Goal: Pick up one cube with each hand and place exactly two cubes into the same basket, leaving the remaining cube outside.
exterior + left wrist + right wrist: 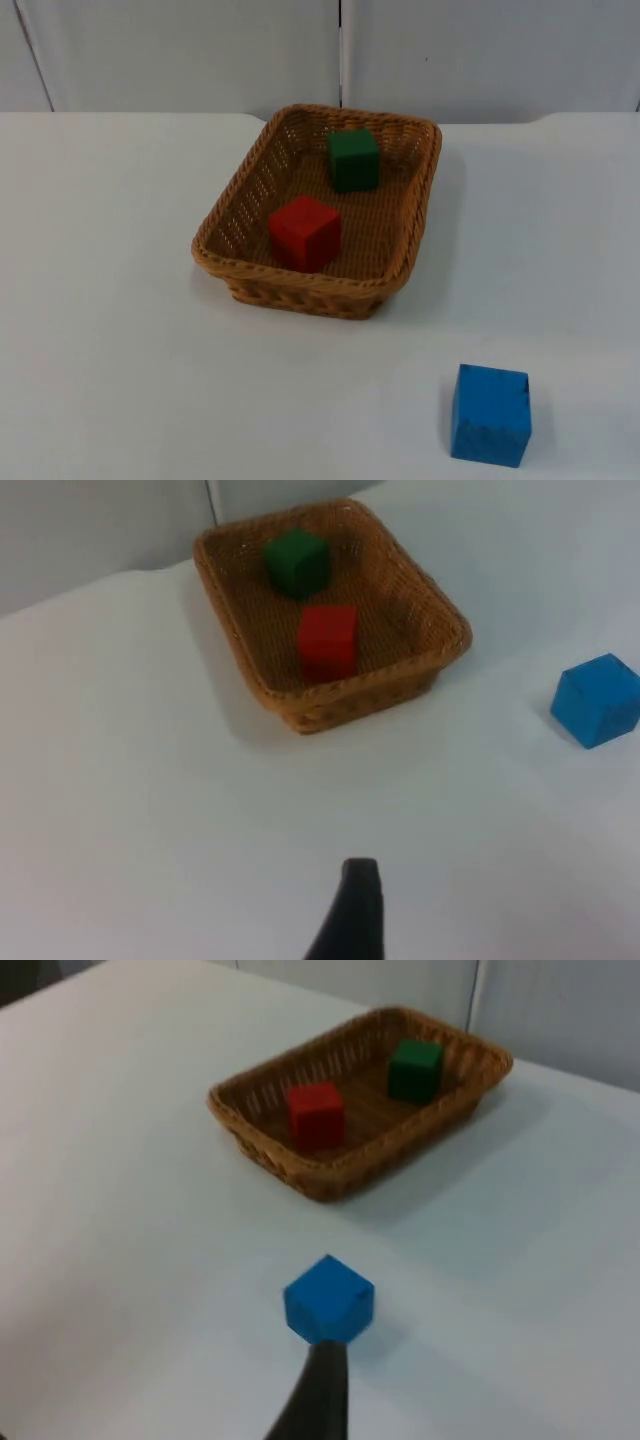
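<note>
A brown wicker basket (405, 262) stands in the middle of the table. Inside it a red cube (304, 232) sits toward the near end and a green cube (353, 159) toward the far end. A blue cube (490, 414) rests on the table outside the basket, near the front right. The left wrist view takes in the basket (440, 610), the red cube (327, 641), the green cube (296, 562) and the blue cube (598, 699), with my left gripper (357, 885) held back over bare table. My right gripper (322, 1365) hovers high up and well back from the blue cube (328, 1298), away from the basket (250, 1125).
The white table top (110, 330) stretches wide on both sides of the basket. A grey partition wall (180, 50) closes off the far edge.
</note>
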